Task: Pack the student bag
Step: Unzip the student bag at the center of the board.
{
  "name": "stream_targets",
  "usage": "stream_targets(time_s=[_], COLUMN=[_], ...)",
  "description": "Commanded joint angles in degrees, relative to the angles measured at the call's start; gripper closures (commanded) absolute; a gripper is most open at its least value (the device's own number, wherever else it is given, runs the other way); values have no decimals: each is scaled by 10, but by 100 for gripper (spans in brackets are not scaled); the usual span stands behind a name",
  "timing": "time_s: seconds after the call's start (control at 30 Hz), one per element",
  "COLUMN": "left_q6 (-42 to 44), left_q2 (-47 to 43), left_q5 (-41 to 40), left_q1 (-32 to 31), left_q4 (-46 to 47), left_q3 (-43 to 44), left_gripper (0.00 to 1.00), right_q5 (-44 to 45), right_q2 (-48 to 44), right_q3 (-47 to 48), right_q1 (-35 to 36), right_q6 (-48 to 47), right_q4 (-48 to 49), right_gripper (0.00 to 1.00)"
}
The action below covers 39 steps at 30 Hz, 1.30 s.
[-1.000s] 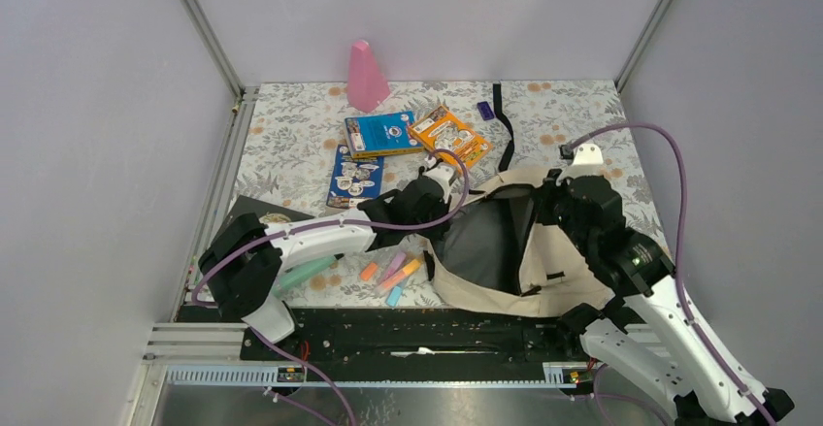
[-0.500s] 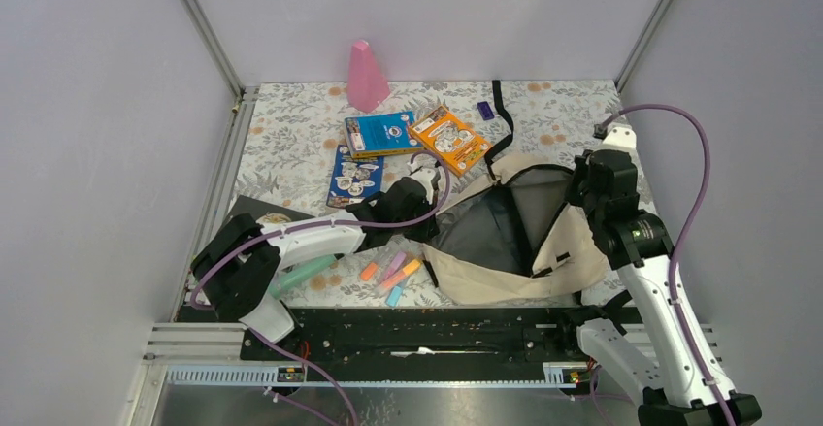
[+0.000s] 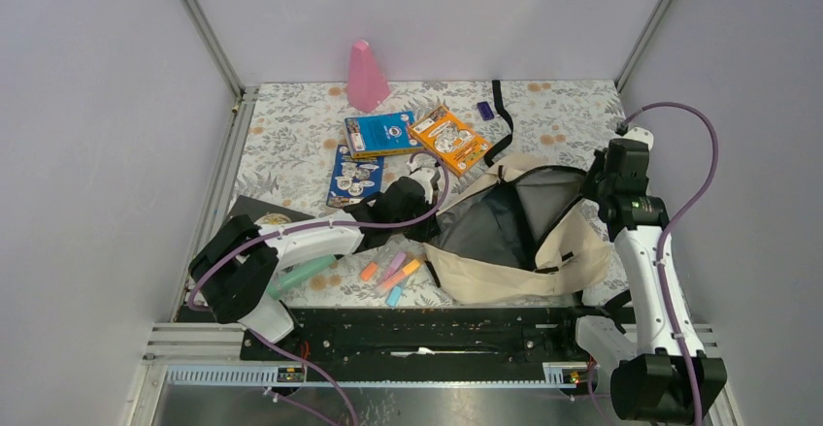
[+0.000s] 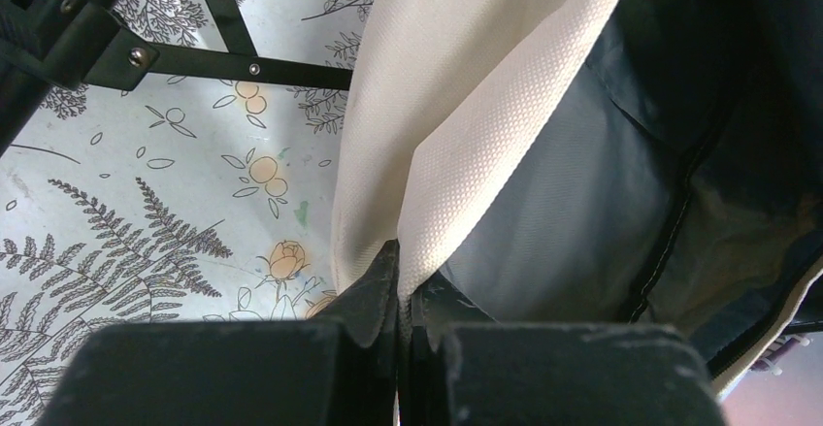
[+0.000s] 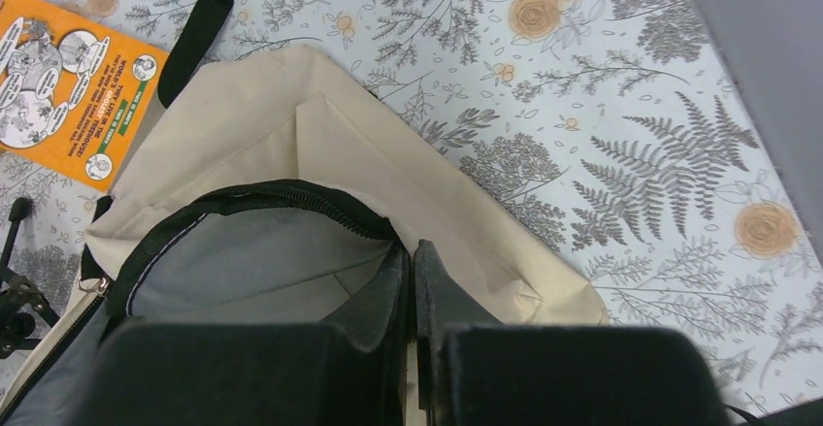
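Your left claw (image 4: pixel 400 256) is clamped on the cream backpack (image 3: pixel 505 276) at its left rim. Your right claw (image 5: pixel 411 256) pinches its right zipper edge, the mouth gaping between them.

Strewn across the floral table (image 3: pixel 291 140): student bag (image 3: pixel 505 280), orange book (image 3: pixel 448 138), blue book (image 3: pixel 380 135), pink cone (image 3: pixel 367 77), markers (image 3: pixel 403 271).
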Motion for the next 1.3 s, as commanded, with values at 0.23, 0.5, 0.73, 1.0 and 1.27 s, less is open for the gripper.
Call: stream_targets(time_s=[0.23, 0.5, 0.73, 1.0, 1.27], left_q6=[5, 22, 41, 28, 13], left_q2=[-41, -80, -138, -200, -242], left_q5=[59, 106, 73, 47, 79], left_q1=[1, -1, 1, 22, 70], left_q4=[41, 35, -36, -85, -100], left_q3=[-4, 15, 45, 38, 24], left_gripper=[82, 32, 8, 1, 1], right_q5=[-123, -38, -10, -125, -204], right_q2=[62, 88, 52, -20, -48], right_q3=[-76, -78, -61, -43, -22], right_q1=[-18, -18, -18, -18, -18], right_q6=[19, 36, 12, 8, 12], right_q4=[99, 71, 42, 13, -12], right_gripper=[97, 39, 29, 28, 29])
